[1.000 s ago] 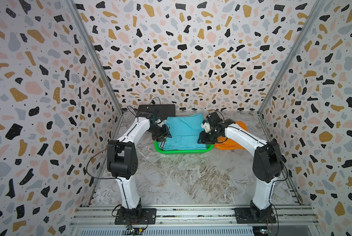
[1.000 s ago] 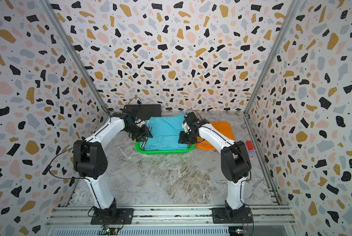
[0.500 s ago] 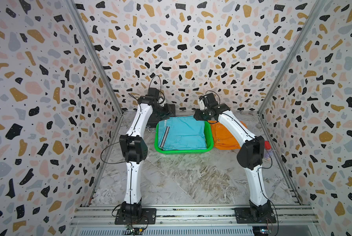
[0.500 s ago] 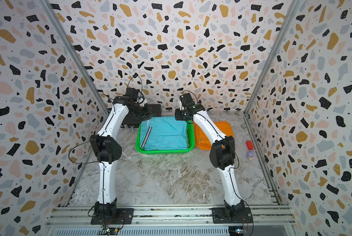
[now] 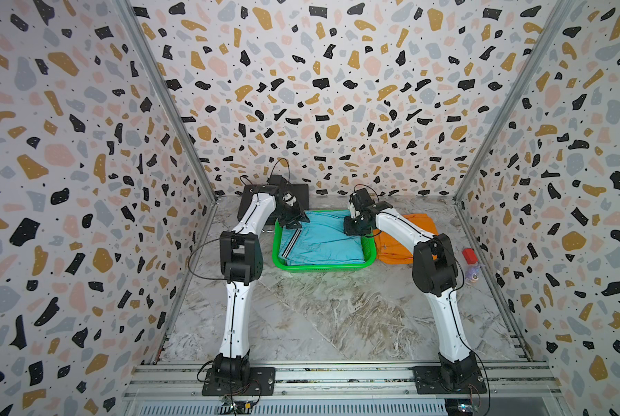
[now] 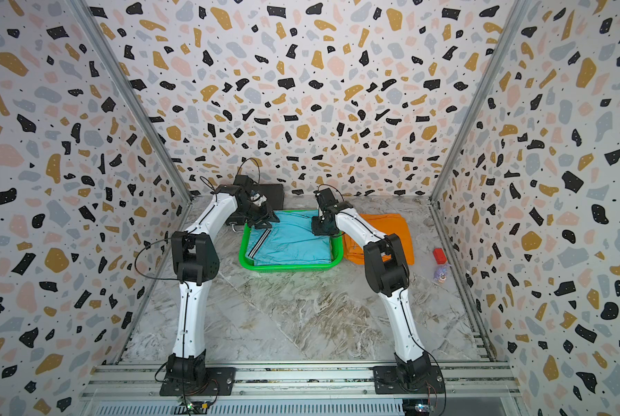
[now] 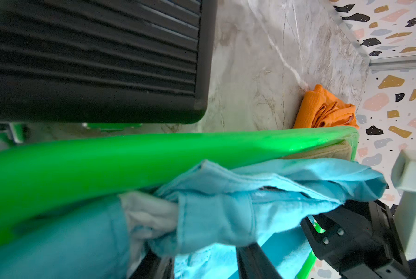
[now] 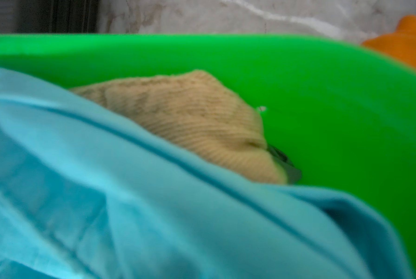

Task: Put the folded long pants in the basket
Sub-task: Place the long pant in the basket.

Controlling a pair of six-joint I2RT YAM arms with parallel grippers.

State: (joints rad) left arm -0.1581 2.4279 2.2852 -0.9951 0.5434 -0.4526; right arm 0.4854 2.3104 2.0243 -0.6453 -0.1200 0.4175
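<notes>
**Q:** Progress?
**A:** Partly done. Turquoise pants [image 5: 323,241] lie in the green basket [image 5: 323,267], with tan pants [image 8: 190,116] beneath them. Orange pants [image 5: 406,234] sit on the table [image 5: 319,317] just beside it, not yet in.

**Q:** Orientation?
**A:** I judge the turquoise long axis as left–right, striped trim toward my left.

**Q:** Tools?
**A:** My left gripper [image 5: 294,224] and right gripper [image 5: 355,229] are at the far corners. Pinching or free, I cannot tell.

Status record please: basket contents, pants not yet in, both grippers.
basket: green, far centre of table
inside: turquoise pants over tan pants
outside: orange pants, on table right of basket
left gripper: at basket's far-left corner, grip unclear
right gripper: at far-right corner, jaws unseen
also: black box behind basket
</notes>
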